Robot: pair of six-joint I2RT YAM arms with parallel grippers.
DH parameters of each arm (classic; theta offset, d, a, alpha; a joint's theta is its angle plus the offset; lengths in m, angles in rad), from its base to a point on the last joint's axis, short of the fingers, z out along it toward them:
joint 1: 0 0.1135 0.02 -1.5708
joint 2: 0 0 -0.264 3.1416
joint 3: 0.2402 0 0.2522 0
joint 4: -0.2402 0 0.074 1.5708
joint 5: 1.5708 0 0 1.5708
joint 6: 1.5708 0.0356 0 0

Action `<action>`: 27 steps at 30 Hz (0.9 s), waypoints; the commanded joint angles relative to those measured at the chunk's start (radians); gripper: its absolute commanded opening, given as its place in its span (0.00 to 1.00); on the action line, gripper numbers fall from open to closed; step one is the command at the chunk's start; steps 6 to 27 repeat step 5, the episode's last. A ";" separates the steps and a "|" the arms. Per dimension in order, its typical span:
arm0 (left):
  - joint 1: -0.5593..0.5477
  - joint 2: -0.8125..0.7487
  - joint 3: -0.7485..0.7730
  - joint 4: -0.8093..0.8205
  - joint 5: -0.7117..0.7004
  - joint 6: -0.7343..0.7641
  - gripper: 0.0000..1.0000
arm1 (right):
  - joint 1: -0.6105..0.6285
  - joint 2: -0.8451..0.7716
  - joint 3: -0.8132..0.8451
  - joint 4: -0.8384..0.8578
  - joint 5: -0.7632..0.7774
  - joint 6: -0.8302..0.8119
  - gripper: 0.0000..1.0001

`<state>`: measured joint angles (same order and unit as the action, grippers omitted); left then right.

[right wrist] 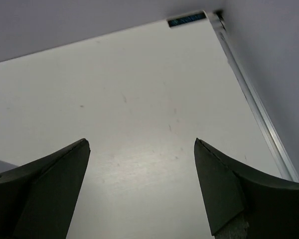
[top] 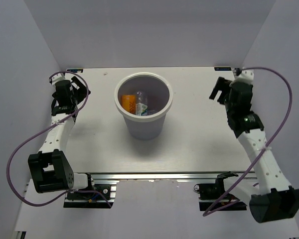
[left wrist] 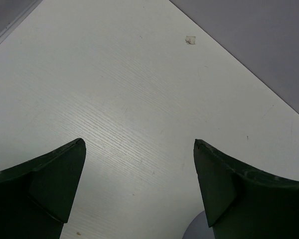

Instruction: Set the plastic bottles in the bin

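Note:
The white bin stands at the middle back of the table. Inside it lie the plastic bottles: an orange one and a clear one with a white and green label; any others are hidden by its wall. My left gripper hovers at the far left corner, well left of the bin, jaws wide apart over bare table. At the far right corner, well right of the bin, my right gripper also stands open and empty, with only tabletop between its fingers.
Grey walls close in the table on the left, back and right. A metal edge strip runs along the right side. A small scrap lies near the back edge. Purple cables loop off both arms.

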<state>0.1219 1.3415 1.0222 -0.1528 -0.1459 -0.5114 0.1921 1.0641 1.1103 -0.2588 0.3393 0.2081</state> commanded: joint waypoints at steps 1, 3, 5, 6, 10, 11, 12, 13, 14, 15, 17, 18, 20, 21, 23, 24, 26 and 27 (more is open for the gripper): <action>0.007 -0.050 0.006 0.027 -0.014 0.025 0.98 | 0.009 -0.119 -0.143 0.099 0.295 0.128 0.89; 0.007 -0.050 0.012 0.030 0.008 0.025 0.98 | 0.009 -0.156 -0.239 0.156 0.285 0.131 0.89; 0.007 -0.053 0.012 0.035 0.022 0.024 0.98 | 0.009 -0.187 -0.273 0.187 0.261 0.128 0.89; 0.007 -0.053 0.012 0.035 0.022 0.024 0.98 | 0.009 -0.187 -0.273 0.187 0.261 0.128 0.89; 0.007 -0.053 0.012 0.035 0.022 0.024 0.98 | 0.009 -0.187 -0.273 0.187 0.261 0.128 0.89; 0.007 -0.053 0.012 0.035 0.022 0.024 0.98 | 0.009 -0.187 -0.273 0.187 0.261 0.128 0.89; 0.007 -0.053 0.012 0.035 0.022 0.024 0.98 | 0.009 -0.187 -0.273 0.187 0.261 0.128 0.89; 0.007 -0.053 0.012 0.035 0.022 0.024 0.98 | 0.009 -0.187 -0.273 0.187 0.261 0.128 0.89; 0.007 -0.053 0.012 0.035 0.022 0.024 0.98 | 0.009 -0.187 -0.273 0.187 0.261 0.128 0.89; 0.007 -0.053 0.012 0.035 0.022 0.024 0.98 | 0.009 -0.187 -0.273 0.187 0.261 0.128 0.89; 0.007 -0.053 0.012 0.035 0.022 0.024 0.98 | 0.009 -0.187 -0.273 0.187 0.261 0.128 0.89; 0.007 -0.053 0.012 0.035 0.022 0.024 0.98 | 0.009 -0.187 -0.273 0.187 0.261 0.128 0.89; 0.007 -0.053 0.012 0.035 0.022 0.024 0.98 | 0.009 -0.187 -0.273 0.187 0.261 0.128 0.89; 0.007 -0.053 0.012 0.035 0.022 0.024 0.98 | 0.009 -0.187 -0.273 0.187 0.261 0.128 0.89; 0.007 -0.053 0.012 0.035 0.022 0.024 0.98 | 0.009 -0.187 -0.273 0.187 0.261 0.128 0.89; 0.007 -0.053 0.012 0.035 0.022 0.024 0.98 | 0.009 -0.187 -0.273 0.187 0.261 0.128 0.89; 0.007 -0.053 0.012 0.035 0.022 0.024 0.98 | 0.009 -0.187 -0.273 0.187 0.261 0.128 0.89; 0.007 -0.053 0.012 0.035 0.022 0.024 0.98 | 0.009 -0.187 -0.273 0.187 0.261 0.128 0.89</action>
